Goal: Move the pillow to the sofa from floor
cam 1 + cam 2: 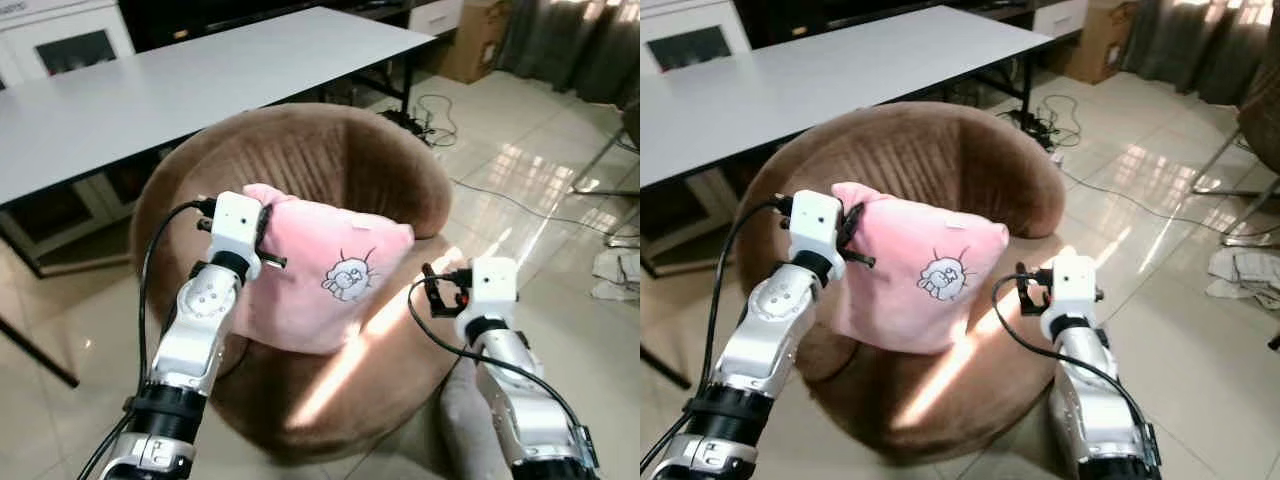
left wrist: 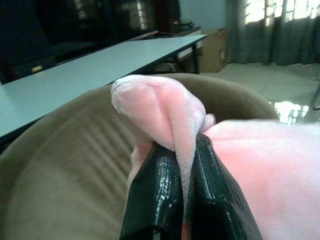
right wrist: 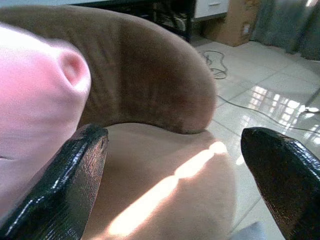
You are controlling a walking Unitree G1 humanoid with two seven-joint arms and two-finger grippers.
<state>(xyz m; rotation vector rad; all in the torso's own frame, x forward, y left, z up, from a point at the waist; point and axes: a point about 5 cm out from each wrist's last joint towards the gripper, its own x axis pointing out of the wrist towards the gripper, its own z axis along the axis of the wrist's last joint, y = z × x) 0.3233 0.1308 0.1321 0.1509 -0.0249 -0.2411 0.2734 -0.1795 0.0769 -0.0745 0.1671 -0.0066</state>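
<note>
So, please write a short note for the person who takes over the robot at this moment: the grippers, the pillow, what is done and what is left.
Left gripper: shut on a corner of the pink pillow, holding it over the seat of the brown round sofa.
Right gripper: open, holding nothing, beside the pillow's other end above the sofa's right edge.
Pillow: off the floor, upright in front of the sofa's backrest; whether its lower edge rests on the seat I cannot tell.
Done: pillow picked up and brought to the sofa.
Left: set it down on the seat, open the left gripper, pull both arms back.
</note>
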